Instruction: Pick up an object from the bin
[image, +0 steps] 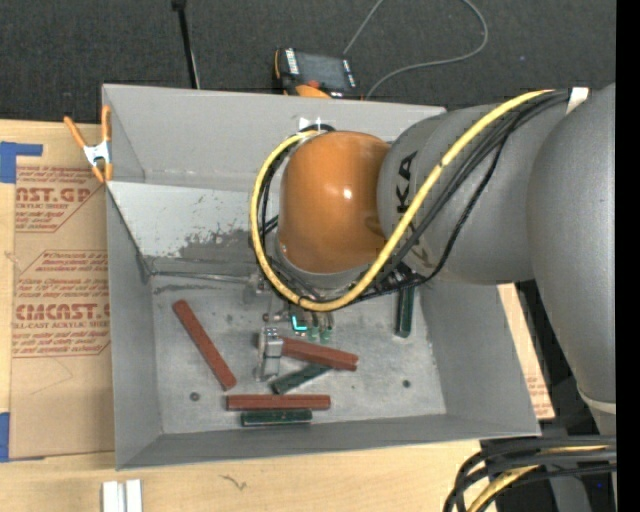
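My gripper (270, 343) hangs low over the middle of the bin floor, below the orange dome on the wrist. Just to its right lies a red-brown flat stick (320, 354), its left end touching or very near the gripper. Under that stick a dark green stick (300, 378) slants down to the left. Nothing can be seen held in the gripper.
A longer red-brown stick (204, 344) lies diagonally to the left. Near the front wall, another red-brown stick (277, 402) lies beside a dark green one (275, 419). One more dark green stick (404, 311) lies at the right, partly under the arm.
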